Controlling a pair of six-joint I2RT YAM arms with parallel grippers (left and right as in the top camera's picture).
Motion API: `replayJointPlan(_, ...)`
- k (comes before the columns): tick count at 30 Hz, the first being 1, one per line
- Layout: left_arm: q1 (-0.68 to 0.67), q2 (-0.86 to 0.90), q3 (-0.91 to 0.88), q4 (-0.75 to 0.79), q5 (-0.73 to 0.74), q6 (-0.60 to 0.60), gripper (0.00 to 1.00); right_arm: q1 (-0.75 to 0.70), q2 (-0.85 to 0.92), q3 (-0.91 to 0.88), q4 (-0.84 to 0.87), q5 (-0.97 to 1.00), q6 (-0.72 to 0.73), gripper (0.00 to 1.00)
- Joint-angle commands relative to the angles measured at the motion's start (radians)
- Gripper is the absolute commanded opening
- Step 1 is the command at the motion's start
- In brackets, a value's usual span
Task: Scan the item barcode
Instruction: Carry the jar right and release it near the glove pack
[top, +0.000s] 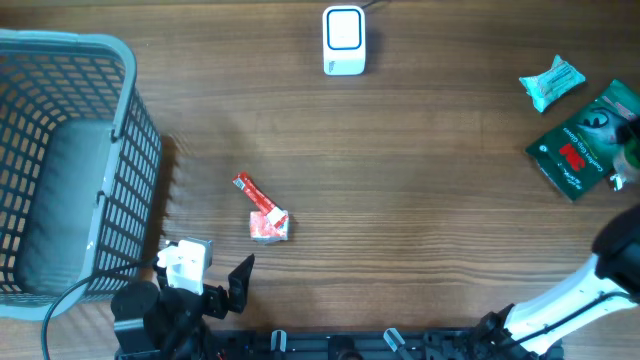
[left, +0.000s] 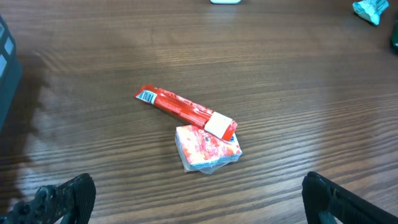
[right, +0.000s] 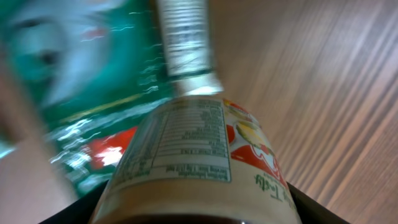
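Overhead only gives us the right arm poking in at the far right edge by the green package (top: 575, 145), well apart from the scanner (top: 344, 40) at the top of the desk (top: 430, 200). Right wrist is where we actually see the bottle (right: 193, 155): label toward the camera, right claw (right: 199, 208) clamped on it. Left wrist shows the left claw (left: 199, 199) spread wide, with a red stick packet (left: 183, 109) touching a small pack (left: 207, 148) ahead of it.
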Motion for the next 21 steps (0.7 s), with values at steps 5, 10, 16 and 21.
replayJointPlan(5,0.003,-0.003,-0.002,0.003,0.016,0.013,1.0,-0.13,-0.002,-0.318,0.202,-0.03,-0.018,0.55)
replayJointPlan(10,0.003,-0.003,-0.002,0.003,0.016,0.013,1.0,-0.106,-0.002,-0.317,0.296,-0.082,-0.067,0.78)
replayJointPlan(16,0.003,-0.003,-0.002,0.004,0.016,0.013,1.0,-0.101,-0.003,-0.056,0.154,-0.218,-0.074,0.99)
replayJointPlan(21,0.003,-0.003,-0.002,0.004,0.016,0.013,1.0,-0.057,-0.033,0.261,-0.022,-0.426,-0.068,1.0)
